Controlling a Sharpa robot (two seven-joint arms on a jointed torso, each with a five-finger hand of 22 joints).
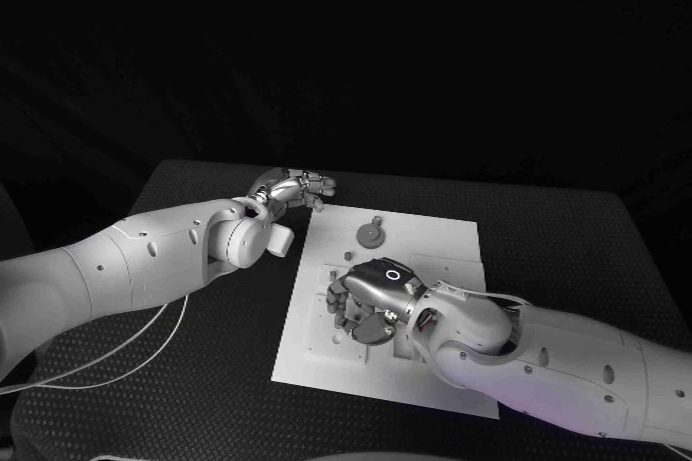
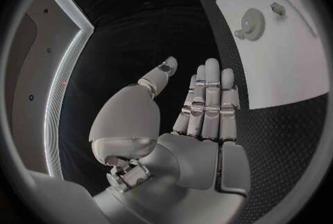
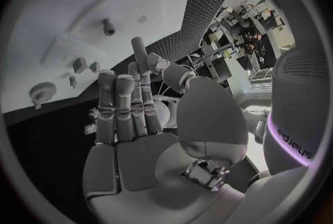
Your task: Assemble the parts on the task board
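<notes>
Right hand (image 1: pixel 372 299) was seen low over the middle of the task board (image 1: pixel 433 239), palm down in the head view, with its fingers reaching toward the board's left half. In the right wrist view the fingers (image 3: pixel 125 107) were held straight and close together, and a slim peg-like part (image 3: pixel 138 49) stood up just past the fingertips; whether it was pinched between thumb and finger or merely stood behind them could not be told. Left hand (image 1: pixel 293 191) was held off the board, above the tabletop (image 1: pixel 188 401) near the board's far left corner, its fingers (image 2: pixel 208 101) extended side by side and nothing held in it.

Of the task's things, a gear (image 1: pixel 371 235) lay flat on the far part of the board, apart from both hands; the same gear (image 2: pixel 252 25) was seen in the left wrist view with a small stud (image 2: pixel 277 9) just beside it. Further small parts (image 3: pixel 77 65) were seen standing on the board in the right wrist view, with a toothed wheel (image 3: pixel 41 92) near the board's edge.

The step in hand was judged to be an early one: placing or seating a small part by the right hand at the board's middle, with the gear not yet fitted. The next move was judged to call for fine alignment of the part over its seat and a straight downward press, without the neighbouring pieces being knocked by the other fingers.
</notes>
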